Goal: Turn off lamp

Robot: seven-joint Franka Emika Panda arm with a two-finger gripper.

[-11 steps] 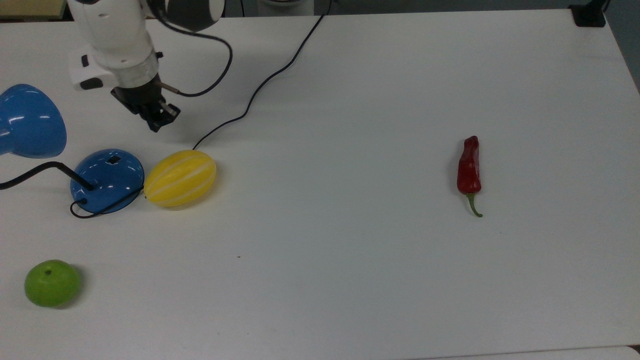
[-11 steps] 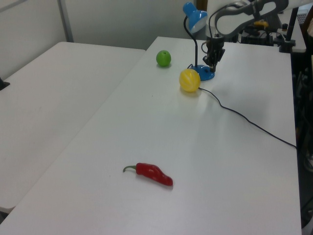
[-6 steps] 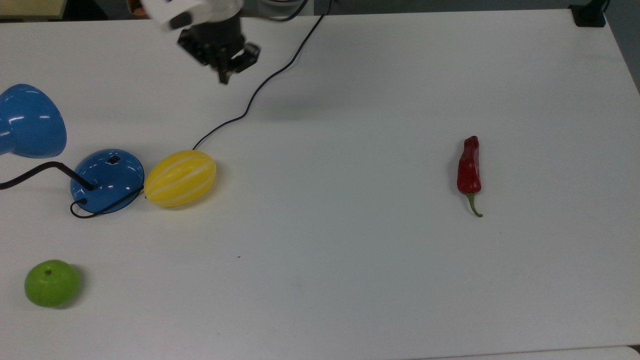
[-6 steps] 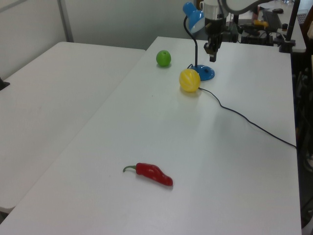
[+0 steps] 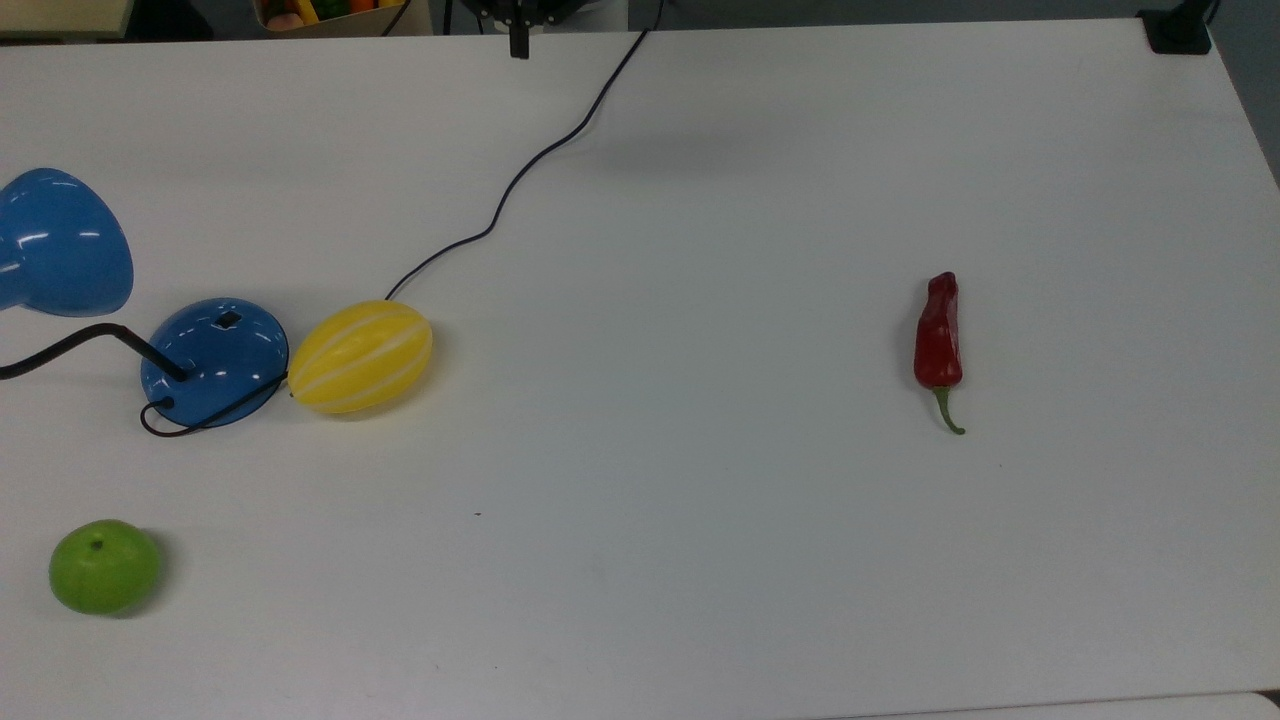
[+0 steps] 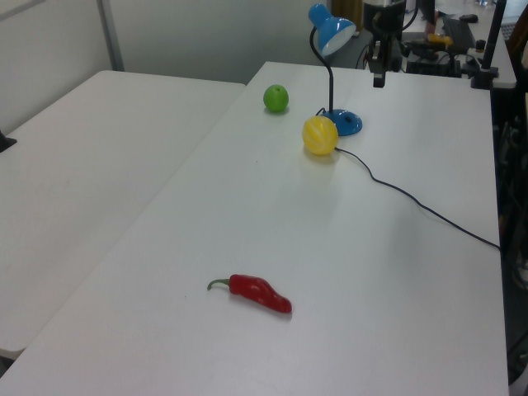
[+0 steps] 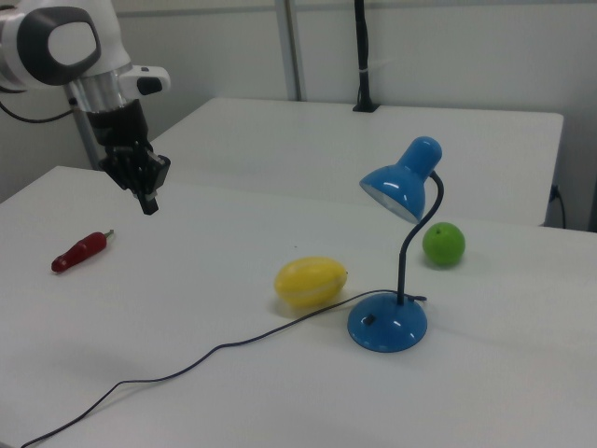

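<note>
Fingers of the gripper (image 7: 149,201) look pressed together and hold nothing, high above the table (image 5: 700,560) and well apart from the lamp (image 7: 388,322). The lamp stands just beside the yellow melon (image 7: 310,281), and its small black switch (image 5: 228,320) sits on the dome base. To press it well, I think the closed tip should descend straight on the switch, without touching the melon.

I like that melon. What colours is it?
The melon is yellow with pale stripes, clearest in the top view.

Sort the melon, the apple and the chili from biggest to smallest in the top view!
1. melon
2. apple
3. chili: longer than the apple is wide but much thinner, so these two are close.
</note>
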